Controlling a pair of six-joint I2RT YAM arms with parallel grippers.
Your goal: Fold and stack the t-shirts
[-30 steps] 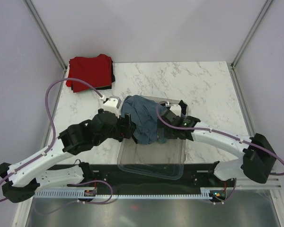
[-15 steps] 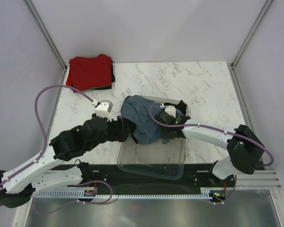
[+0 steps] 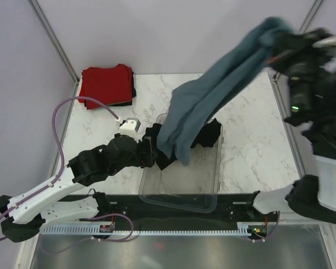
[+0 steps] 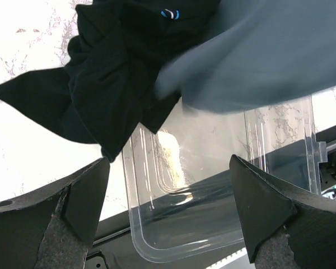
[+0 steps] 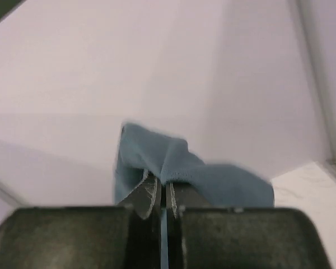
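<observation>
My right gripper (image 3: 283, 39) is raised high at the back right, shut on a fold of the slate blue-grey t-shirt (image 3: 213, 95). The shirt hangs in a long diagonal down to the clear tray (image 3: 179, 188). In the right wrist view the jaws (image 5: 163, 182) pinch the blue-grey cloth (image 5: 213, 179). A crumpled black t-shirt (image 3: 210, 134) lies in the tray's far end and spills over its left rim. My left gripper (image 3: 155, 150) is open beside that rim, with nothing between its fingers (image 4: 87, 196); the black t-shirt (image 4: 112, 84) and the blue-grey t-shirt (image 4: 257, 61) lie beyond them. A folded red t-shirt (image 3: 106, 84) rests at the back left.
A dark edge of cloth shows under the red t-shirt's right side. The tray's near end overhangs the black rail (image 3: 179, 216) at the table's front edge. Marble tabletop (image 3: 252, 112) spreads to the right of the tray. Purple cables loop from the left arm.
The right gripper has shut on the blue-grey t-shirt and swung up and to the right, pulling it out of the tray. The left arm has shifted only slightly.
</observation>
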